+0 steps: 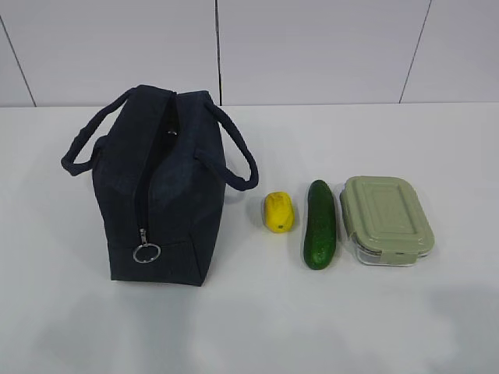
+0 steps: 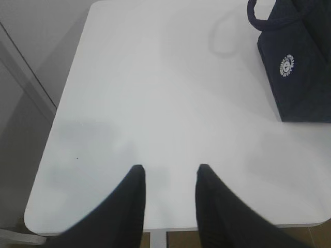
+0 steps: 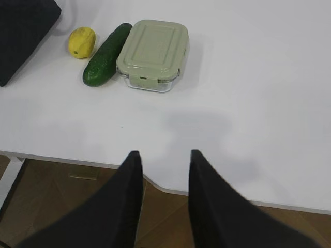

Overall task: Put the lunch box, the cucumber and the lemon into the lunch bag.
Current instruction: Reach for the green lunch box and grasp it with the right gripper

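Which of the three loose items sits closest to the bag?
The lemon: it lies just right of the lunch bag, with the cucumber and lunch box farther right.

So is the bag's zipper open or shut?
Open, as far as it shows. On the lunch bag, the zipper is undone down to the ring pull at its low end, with a dark gap showing.
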Motion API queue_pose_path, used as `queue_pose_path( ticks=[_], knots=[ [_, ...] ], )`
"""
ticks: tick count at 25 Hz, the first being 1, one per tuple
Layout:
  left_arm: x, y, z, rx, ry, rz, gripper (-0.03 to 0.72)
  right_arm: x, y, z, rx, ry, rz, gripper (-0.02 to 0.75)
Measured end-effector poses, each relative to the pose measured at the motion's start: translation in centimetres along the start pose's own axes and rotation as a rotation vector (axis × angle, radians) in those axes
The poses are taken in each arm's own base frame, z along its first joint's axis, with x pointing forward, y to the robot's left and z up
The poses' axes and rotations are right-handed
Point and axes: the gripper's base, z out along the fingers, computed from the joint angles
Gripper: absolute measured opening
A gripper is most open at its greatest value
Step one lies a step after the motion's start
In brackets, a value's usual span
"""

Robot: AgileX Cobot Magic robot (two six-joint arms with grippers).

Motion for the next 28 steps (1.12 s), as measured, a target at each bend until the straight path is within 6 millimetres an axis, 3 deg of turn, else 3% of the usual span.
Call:
queue_pose_path(
  ticks=[28],
  knots=[
    [0.00, 0.00, 0.00, 0.000, 0.000, 0.000, 0.237, -0.07, 0.13, -0.05, -0.013, -0.006, 0.006, 0.243]
  ],
)
